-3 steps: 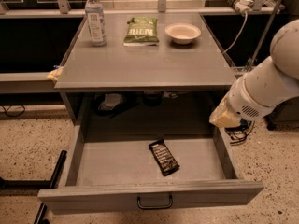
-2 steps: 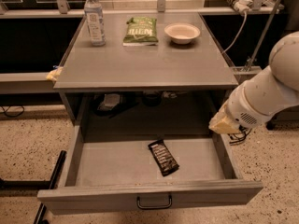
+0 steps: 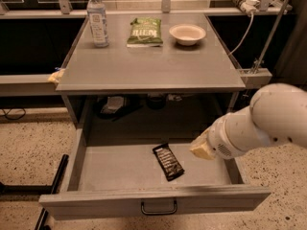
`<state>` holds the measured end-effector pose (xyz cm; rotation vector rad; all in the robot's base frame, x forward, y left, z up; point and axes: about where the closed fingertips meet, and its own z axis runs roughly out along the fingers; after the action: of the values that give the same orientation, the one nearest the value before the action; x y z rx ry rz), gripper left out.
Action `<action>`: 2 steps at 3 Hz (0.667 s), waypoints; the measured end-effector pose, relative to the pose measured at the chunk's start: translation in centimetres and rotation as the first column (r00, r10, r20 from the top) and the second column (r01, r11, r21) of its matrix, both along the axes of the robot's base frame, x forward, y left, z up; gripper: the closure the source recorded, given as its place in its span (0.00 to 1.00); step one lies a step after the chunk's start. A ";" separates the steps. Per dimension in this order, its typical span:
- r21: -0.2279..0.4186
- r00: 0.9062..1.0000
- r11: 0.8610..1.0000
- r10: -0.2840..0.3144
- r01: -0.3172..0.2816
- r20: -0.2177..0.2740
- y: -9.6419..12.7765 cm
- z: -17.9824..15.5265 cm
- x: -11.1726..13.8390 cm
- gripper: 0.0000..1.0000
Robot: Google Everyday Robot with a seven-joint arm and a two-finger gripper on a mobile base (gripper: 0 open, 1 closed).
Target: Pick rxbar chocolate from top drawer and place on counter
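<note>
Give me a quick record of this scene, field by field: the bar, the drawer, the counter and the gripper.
bar: rxbar chocolate lies flat on the drawer bottom, right of middle, not held
drawer: top drawer pulled open, handle toward the camera
counter: counter carries a water bottle, a green snack bag and a bowl near its far edge
gripper: gripper over the drawer's right side, right of the bar, apart from it
task state: bar not yet picked

A clear water bottle [image 3: 98,18], a green snack bag [image 3: 145,31] and a pale bowl [image 3: 187,34] sit in a row, well above and left of the gripper [image 3: 202,148], which hangs low on the right. The bowl is nearest it, the bottle farthest. Speckled floor [image 3: 29,150] lies to its far left.
</note>
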<state>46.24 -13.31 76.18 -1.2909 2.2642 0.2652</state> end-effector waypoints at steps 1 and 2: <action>0.018 0.997 1.000 -0.020 0.019 0.070 0.8 0.5 1.6 1.00; 0.018 0.997 1.000 -0.021 0.020 0.072 0.7 0.6 1.6 1.00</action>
<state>47.84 -12.58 76.74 -1.2478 2.2091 0.2265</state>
